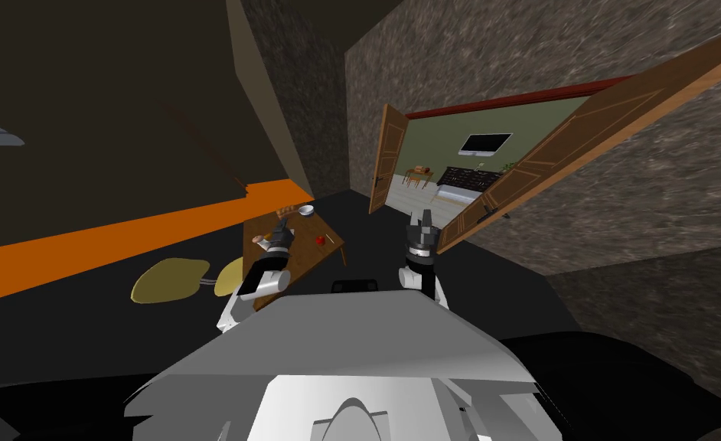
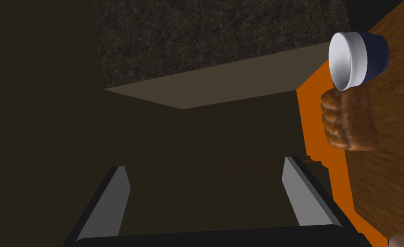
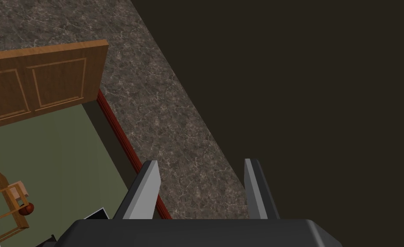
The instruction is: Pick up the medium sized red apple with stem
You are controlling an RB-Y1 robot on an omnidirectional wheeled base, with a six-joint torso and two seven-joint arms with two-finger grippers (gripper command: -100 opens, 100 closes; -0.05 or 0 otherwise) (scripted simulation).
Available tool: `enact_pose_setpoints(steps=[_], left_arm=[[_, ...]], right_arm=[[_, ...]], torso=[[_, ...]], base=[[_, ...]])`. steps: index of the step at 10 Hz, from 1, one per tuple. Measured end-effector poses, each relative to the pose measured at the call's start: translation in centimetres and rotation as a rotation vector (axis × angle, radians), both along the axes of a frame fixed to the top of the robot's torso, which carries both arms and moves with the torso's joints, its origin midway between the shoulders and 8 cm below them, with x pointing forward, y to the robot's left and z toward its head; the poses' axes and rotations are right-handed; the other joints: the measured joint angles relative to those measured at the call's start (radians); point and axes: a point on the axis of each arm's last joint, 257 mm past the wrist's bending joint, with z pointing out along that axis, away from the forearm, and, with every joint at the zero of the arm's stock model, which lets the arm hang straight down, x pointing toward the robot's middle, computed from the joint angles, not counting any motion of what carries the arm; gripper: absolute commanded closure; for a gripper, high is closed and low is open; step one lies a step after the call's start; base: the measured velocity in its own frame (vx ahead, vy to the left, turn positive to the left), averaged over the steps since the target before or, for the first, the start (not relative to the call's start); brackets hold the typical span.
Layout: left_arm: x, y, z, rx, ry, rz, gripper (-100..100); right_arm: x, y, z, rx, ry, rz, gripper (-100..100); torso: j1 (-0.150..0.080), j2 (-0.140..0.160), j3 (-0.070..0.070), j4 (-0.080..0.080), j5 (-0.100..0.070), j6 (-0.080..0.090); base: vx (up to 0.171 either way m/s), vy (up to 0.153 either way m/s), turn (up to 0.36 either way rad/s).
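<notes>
A small red apple (image 1: 320, 240) lies on a little wooden table (image 1: 305, 256), toward its right side. My left gripper (image 1: 281, 225) hovers over the table's left part, a short way left of the apple and apart from it. In the left wrist view its fingers (image 2: 120, 199) stand wide apart with nothing between them, so that gripper (image 2: 209, 195) is open. My right gripper (image 1: 421, 220) is raised to the right of the table, near the door; its fingers (image 3: 147, 188) show a gap with nothing held.
A white bowl with a blue outside (image 2: 356, 60) and a brown loaf (image 2: 349, 122) sit at the table's far end. Two yellow seats (image 1: 171, 279) stand left of the table. Wooden double doors (image 1: 386, 157) stand open onto a green-walled room.
</notes>
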Motion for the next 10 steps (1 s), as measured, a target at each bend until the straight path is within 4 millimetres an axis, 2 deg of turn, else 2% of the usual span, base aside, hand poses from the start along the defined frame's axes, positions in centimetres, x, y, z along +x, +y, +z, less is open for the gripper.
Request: enact_pose_setpoints(steps=[1, 8, 10], left_arm=[[0.1, 0.1, -0.4, -0.004, 0.02, 0.002, -100], [1.4, 2.1, -8.0, -0.05, 0.258, 0.03, -100], [1.1, 2.3, -9.5, -0.062, 0.312, 0.034, -100]], right_arm=[[0.0, 0.0, 0.0, 0.0, 0.0, 0.0, 0], [0.0, 0.0, 0.0, 0.0, 0.0, 0.0, 0], [0.0, 0.0, 0.0, 0.0, 0.0, 0.0, 0]], torso=[[0.0, 0.0, 0.0, 0.0, 0.0, 0.0], [0.0, -0.001, 0.0, 0.0, 0.0, 0.0], [0.0, 0.0, 0.0, 0.0, 0.0, 0.0]], base=[[0.009, -0.007, 0.017], [0.017, -0.013, 0.012], [0.011, -0.007, 0.006]])
